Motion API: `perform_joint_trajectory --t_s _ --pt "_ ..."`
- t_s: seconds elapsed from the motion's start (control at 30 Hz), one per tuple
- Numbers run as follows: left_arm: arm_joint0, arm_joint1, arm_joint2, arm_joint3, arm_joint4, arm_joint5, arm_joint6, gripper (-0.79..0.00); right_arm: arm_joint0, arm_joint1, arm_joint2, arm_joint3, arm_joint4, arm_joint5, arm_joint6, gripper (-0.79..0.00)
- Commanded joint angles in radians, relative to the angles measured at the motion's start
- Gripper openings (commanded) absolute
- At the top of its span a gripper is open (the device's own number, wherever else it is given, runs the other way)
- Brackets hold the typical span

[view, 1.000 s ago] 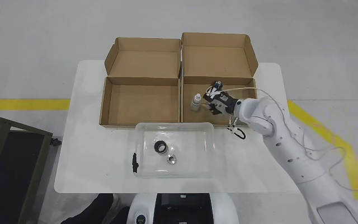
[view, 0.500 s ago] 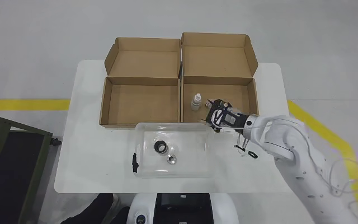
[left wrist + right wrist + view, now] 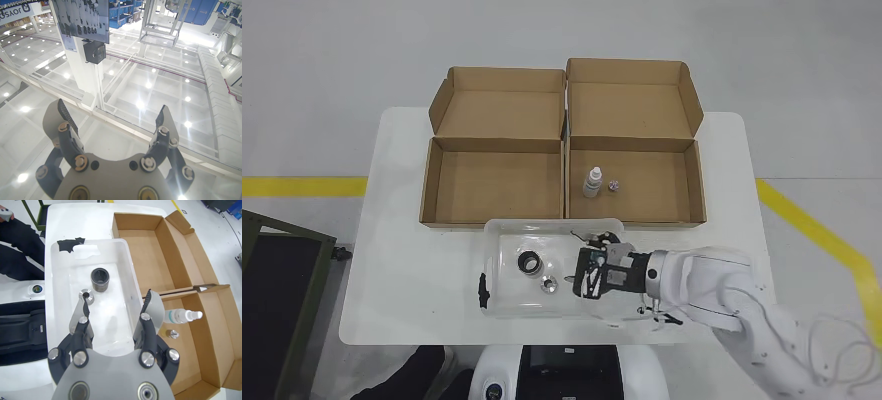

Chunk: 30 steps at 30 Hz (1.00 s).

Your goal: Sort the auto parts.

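The right gripper (image 3: 116,296), jaws spread and empty, hangs over the clear bin (image 3: 126,275). One fingertip (image 3: 85,308) overlaps the silver cap (image 3: 90,295) beside the black bearing (image 3: 99,280), so contact cannot be judged, while the left gripper (image 3: 111,106), likewise spread and empty, points at a lit ceiling. A second ago the right gripper was in the right box (image 3: 662,190), where a small part (image 3: 614,184) now lies beside the bottle (image 3: 593,181); that box, the left box (image 3: 492,185) and the bin share a white table (image 3: 402,250) on grey floor with a yellow line (image 3: 302,186).
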State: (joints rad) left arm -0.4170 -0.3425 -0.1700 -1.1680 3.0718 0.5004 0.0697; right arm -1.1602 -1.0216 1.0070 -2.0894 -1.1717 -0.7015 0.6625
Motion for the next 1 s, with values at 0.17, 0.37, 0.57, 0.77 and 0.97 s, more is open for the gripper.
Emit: perform_joint_trajectory --t_s 0.17,0.37,0.57,0.77,0.97 --pt "0.000 0.000 0.000 0.000 0.000 0.000 0.000 0.000 0.063 -0.020 -0.103 0.057 -0.020 -0.013 0.018 -0.280" --pt "0.000 0.000 0.000 0.000 0.000 0.000 0.000 0.000 0.108 -0.036 -0.162 0.115 -0.015 -0.017 0.043 -0.283" --pt "0.000 0.000 0.000 0.000 0.000 0.000 0.000 0.000 0.134 -0.046 -0.195 0.169 -0.009 -0.023 0.057 -0.268" --pt "0.000 0.000 0.000 0.000 0.000 0.000 0.000 0.000 0.155 -0.057 -0.233 0.219 -0.004 -0.034 0.060 -0.289" --pt "0.000 0.000 0.000 0.000 0.000 0.000 0.000 0.000 0.181 -0.070 -0.270 0.262 0.000 -0.041 0.064 -0.311"
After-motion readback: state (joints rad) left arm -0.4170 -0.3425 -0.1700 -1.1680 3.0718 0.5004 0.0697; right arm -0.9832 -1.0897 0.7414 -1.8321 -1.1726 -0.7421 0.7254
